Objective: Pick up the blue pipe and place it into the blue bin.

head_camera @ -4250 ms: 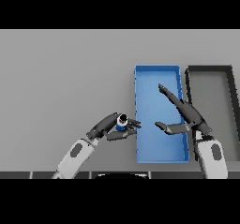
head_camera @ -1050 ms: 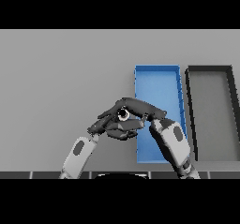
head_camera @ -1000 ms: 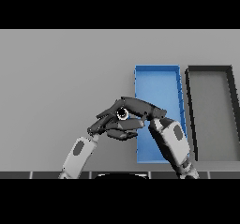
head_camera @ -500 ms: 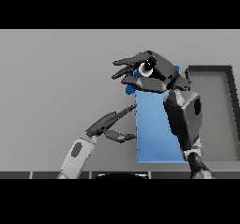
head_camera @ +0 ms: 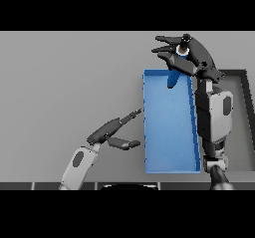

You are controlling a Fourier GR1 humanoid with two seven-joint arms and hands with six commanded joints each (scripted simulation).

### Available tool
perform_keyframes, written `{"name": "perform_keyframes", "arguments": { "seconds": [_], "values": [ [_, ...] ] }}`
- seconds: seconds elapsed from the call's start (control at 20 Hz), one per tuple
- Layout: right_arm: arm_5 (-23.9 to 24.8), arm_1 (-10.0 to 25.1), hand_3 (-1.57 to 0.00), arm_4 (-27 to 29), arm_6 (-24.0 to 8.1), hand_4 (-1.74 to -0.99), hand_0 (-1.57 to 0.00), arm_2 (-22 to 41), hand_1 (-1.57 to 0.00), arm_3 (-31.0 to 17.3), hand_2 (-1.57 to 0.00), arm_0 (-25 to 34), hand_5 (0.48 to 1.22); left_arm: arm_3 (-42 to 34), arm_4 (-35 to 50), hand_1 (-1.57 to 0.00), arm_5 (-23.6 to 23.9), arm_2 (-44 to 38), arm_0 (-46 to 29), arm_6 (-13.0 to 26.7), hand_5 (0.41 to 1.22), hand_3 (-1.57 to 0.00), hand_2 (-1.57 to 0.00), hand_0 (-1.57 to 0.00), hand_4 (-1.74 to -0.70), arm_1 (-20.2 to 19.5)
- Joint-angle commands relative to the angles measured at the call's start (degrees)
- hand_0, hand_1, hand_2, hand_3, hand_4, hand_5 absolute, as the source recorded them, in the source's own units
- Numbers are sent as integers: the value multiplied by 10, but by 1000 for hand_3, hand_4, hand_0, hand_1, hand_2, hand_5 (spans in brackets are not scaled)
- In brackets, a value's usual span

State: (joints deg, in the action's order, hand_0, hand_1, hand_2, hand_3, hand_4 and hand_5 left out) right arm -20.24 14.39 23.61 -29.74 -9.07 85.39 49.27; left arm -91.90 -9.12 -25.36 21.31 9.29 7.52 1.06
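Right hand (head_camera: 191, 58) hides blue pipe (head_camera: 174, 76) middle; dark bin (head_camera: 244, 77) seemingly cut off at right edge.

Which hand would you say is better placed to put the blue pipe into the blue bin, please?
The right hand: its fingers are curled round the blue pipe, held over the far end of the blue bin. The left hand is open beside the bin, holding nothing.

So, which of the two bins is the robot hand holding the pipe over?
The blue bin, left of the black bin. The right robot hand holds the blue pipe over its far end.
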Motion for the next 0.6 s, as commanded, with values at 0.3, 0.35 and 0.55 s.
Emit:
{"name": "perform_keyframes", "arguments": {
  "seconds": [0.3, 0.35, 0.55],
  "values": [
    [7, 3, -1571, -78, -52, -1500, -1571, -10, -1571, -8, -1571, -99, 1221, 4, -14, 1, 9, 3, 2, -26, 462, 1, 1, 1, -929, 0],
    [10, -2, -1571, -95, -52, -1500, -1571, -7, -1571, -10, -1571, -111, 1221, 8, -16, 1, 10, 1, 7, -27, 463, 1, 1, 1, -927, -2],
    [54, 8, -1571, -125, -52, -1499, -1571, 14, -1571, -42, -1571, -160, 1221, 8, -24, 1, 18, 6, 5, -28, 467, 1, 1, 1, -928, 3]
  ]
}}
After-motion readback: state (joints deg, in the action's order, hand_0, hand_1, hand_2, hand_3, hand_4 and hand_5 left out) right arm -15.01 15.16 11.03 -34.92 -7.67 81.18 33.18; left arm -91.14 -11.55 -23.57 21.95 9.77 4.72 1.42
